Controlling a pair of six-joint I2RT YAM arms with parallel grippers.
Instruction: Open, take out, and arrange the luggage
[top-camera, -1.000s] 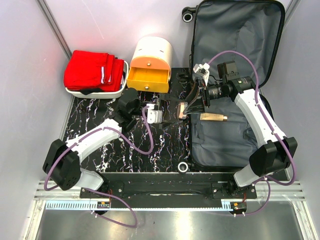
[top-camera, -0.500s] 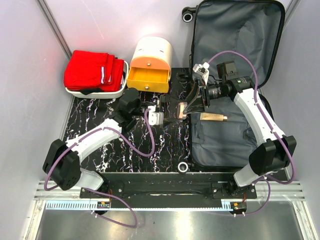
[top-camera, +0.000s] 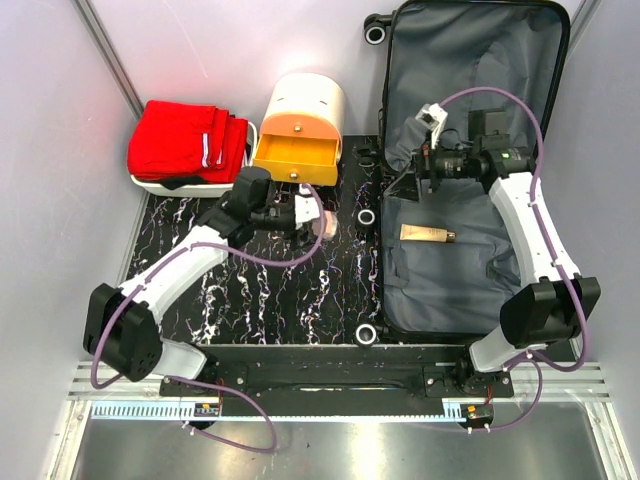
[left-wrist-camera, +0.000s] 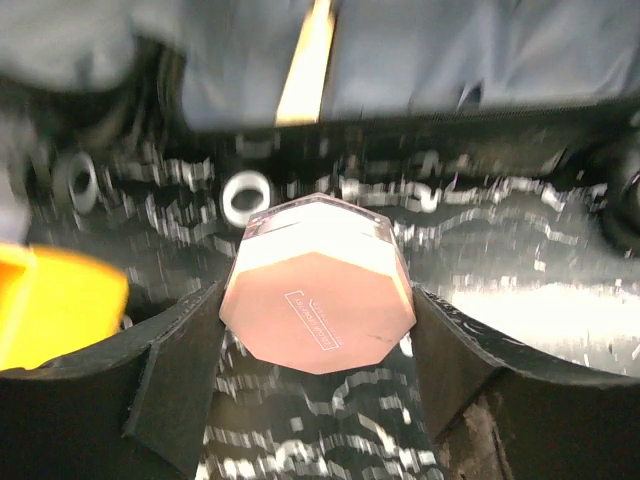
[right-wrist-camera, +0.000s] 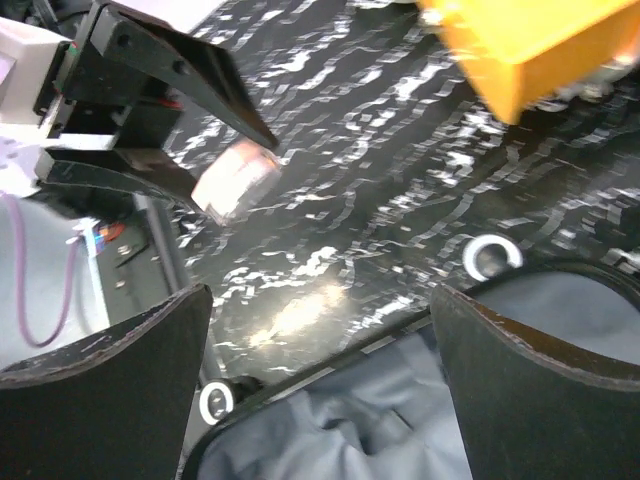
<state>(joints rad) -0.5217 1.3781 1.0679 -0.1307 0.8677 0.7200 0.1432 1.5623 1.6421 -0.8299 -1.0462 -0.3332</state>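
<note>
Black, white-veined tabletop (top-camera: 300, 290) fills the lower middle of the overhead frame, just beyond the arm bases. Over it, left of centre, the left gripper (top-camera: 320, 222) is clamped on a pink jar (left-wrist-camera: 318, 300). From overhead the jar is only a pale smudge. The left wrist camera shows its octagonal face with a faint printed box, pinched from both sides. The right wrist camera catches the same jar, blurred, in its upper left.

The luggage (top-camera: 450, 280) lies open along the right side of the overhead frame, grey lining up, with a beige tube (top-camera: 428, 234) in its nearer half. Over its left edge, mid-frame, hangs the right gripper (right-wrist-camera: 318, 300). Its fingers are spread wide with nothing between them, which only its own camera makes plain.

Farther back, centre top, sits a cream-and-orange box (top-camera: 305, 100) with its orange drawer (top-camera: 292, 155) pulled out. At upper left a white tray (top-camera: 190, 187) holds folded red clothes (top-camera: 185, 140).
</note>
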